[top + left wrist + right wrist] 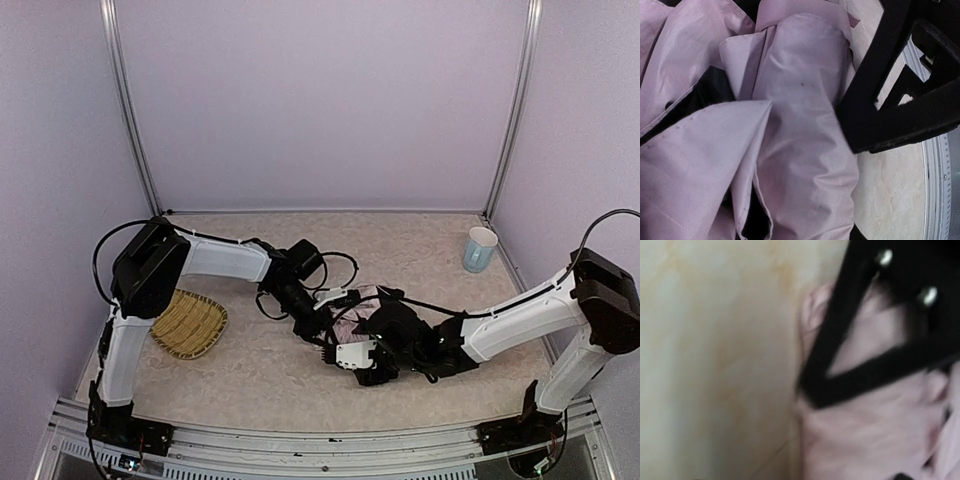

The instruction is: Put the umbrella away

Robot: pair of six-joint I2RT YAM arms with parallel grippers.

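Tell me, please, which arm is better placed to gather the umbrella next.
Left, probably: bunched umbrella fabric presses against the left fingers, while the right fingers sit at its edge, beside bare table.

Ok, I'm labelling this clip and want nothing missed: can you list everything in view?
umbrella: one, pale pink with black lining, crumpled mid-table between the two arms.
woven tray: one, straw yellow, left side of the table, beside the left arm.
cup: one, pale blue and white, upright near the far right corner.
table: one, mottled beige top.
walls: lilac, on three sides.
metal posts: two, silver, at the back corners.
left end effector: one, black, at the umbrella fabric.
right end effector: one, black, at the umbrella fabric; its own view is blurred.
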